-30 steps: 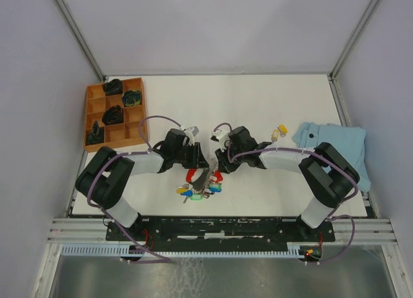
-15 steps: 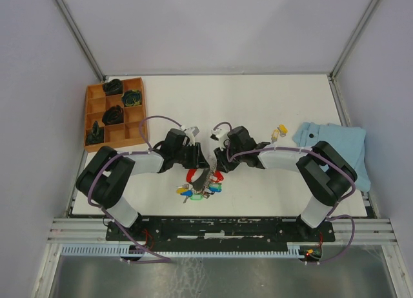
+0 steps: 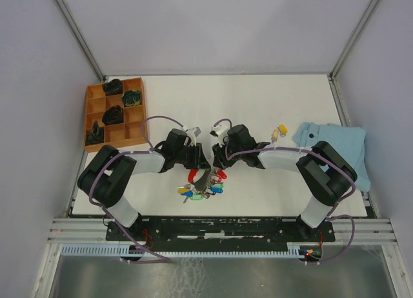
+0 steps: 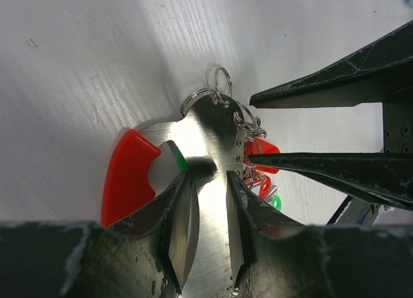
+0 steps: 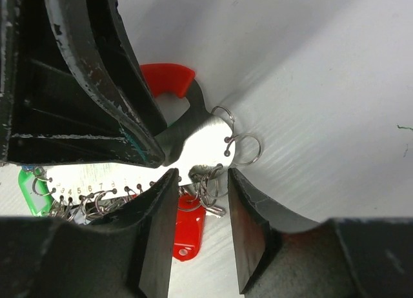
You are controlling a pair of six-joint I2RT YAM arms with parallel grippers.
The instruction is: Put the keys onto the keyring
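Observation:
The keyring (image 3: 201,179) is a shiny metal plate (image 4: 210,133) with small wire rings and a curved red strap (image 4: 126,175). It lies in the middle near the front. My left gripper (image 3: 205,164) is part open, its jaws on either side of the plate. My right gripper (image 3: 217,164) is open, and its jaws stand on either side of a few rings and a red-tagged key (image 5: 187,237) hanging from the plate (image 5: 200,182). Blue, green and yellow tagged keys (image 3: 193,192) hang at the plate's near end. Two yellow-tagged keys lie apart on the table.
An orange compartment tray (image 3: 113,114) with dark pieces stands at the far left. A light blue cloth (image 3: 335,146) lies at the right edge. The two grippers meet nose to nose over the keyring.
My right gripper and the plate's far end have shifted slightly away from the near edge. The red-tagged key has shifted a little with them. My right gripper has opened wider.

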